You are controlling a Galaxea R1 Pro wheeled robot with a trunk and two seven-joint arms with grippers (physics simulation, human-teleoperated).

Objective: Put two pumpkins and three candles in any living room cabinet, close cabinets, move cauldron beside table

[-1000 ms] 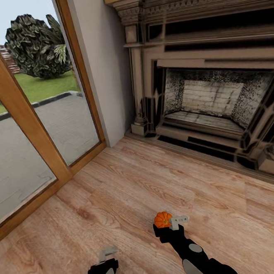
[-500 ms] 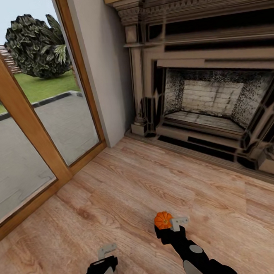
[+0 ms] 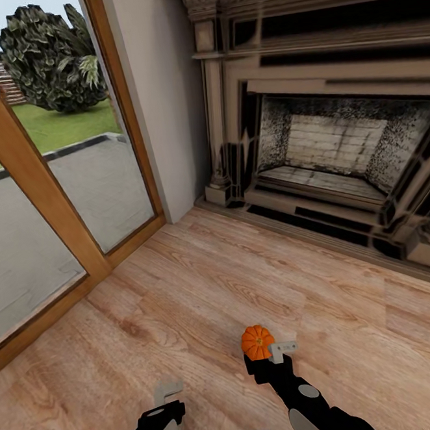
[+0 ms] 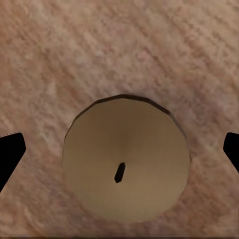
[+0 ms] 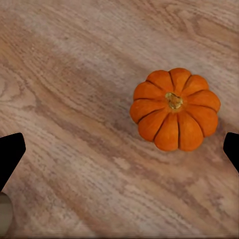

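Note:
A small ribbed orange pumpkin (image 3: 257,341) sits on the wooden floor, just off the tip of my right gripper (image 3: 270,351). In the right wrist view the pumpkin (image 5: 175,109) lies below the open gripper (image 5: 119,154), off-centre toward one finger, with both dark fingertips far apart at the frame edges. A stubby tan candle (image 4: 127,159) with a dark wick stands on the floor straight under my open left gripper (image 4: 119,154), between its spread fingertips. In the head view the left gripper (image 3: 167,396) hangs low over the floor. A sliver of the candle (image 5: 2,214) shows in the right wrist view.
An ornate carved fireplace (image 3: 326,140) fills the wall ahead on the right. A tall wood-framed glass door (image 3: 43,191) runs along the left, with a white wall pier (image 3: 166,102) between them. Bare wooden floor (image 3: 214,280) stretches ahead of both arms.
The whole head view has shifted slightly, so the camera moved. The left gripper has shifted slightly. The right gripper and the pumpkin stay in nearly the same place.

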